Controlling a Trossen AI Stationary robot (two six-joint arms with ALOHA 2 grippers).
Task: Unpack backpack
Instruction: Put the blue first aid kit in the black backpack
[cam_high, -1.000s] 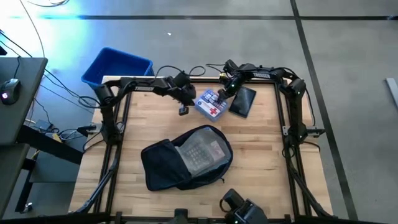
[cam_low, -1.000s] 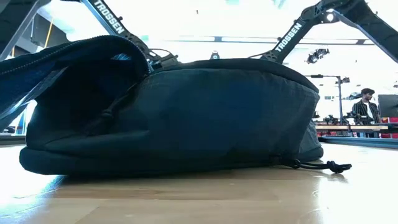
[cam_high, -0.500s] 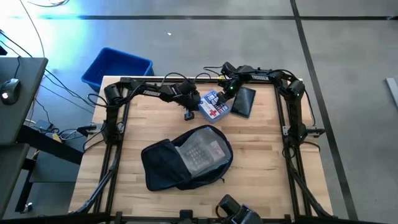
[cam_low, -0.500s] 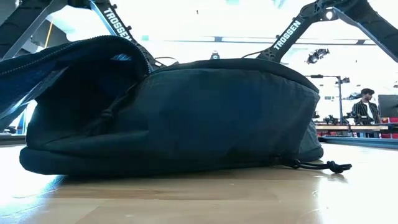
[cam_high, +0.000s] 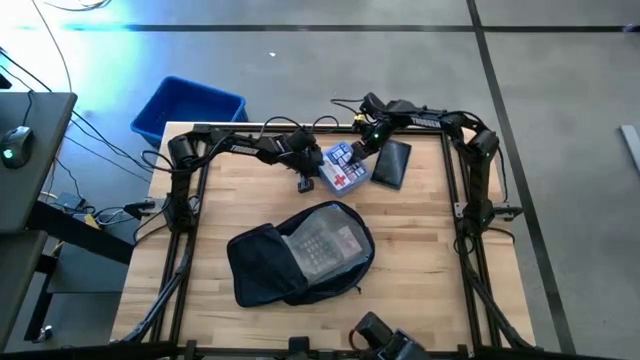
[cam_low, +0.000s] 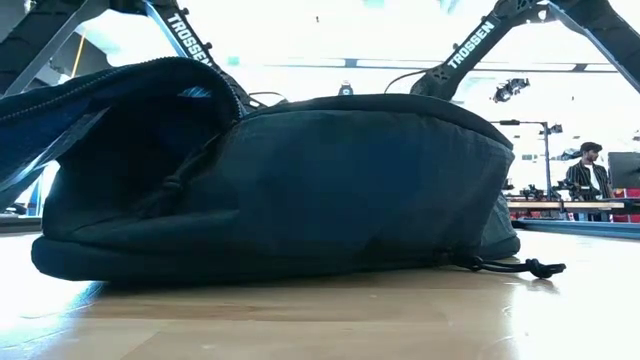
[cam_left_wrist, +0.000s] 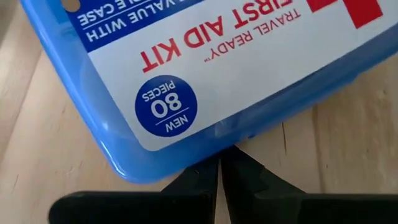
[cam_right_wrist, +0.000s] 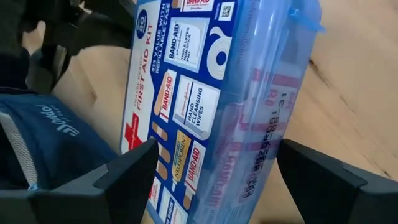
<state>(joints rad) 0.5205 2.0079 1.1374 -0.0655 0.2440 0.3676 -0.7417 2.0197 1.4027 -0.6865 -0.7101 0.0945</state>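
On the wooden table (cam_high: 420, 260) I count one backpack (cam_high: 300, 252), one first aid kit (cam_high: 343, 168) and one black pouch (cam_high: 391, 163). My backpack lies open near the front middle, with bare wood all around it. Both other things sit near the back edge, touching. My left gripper (cam_high: 305, 183) has its fingers pressed together, tips at the kit's corner. My right gripper (cam_right_wrist: 214, 180) has its fingers wide apart around the kit. From the low view the backpack hides everything behind it.

Bare tabletop (cam_high: 420, 250) beside backpack (cam_high: 300, 252)
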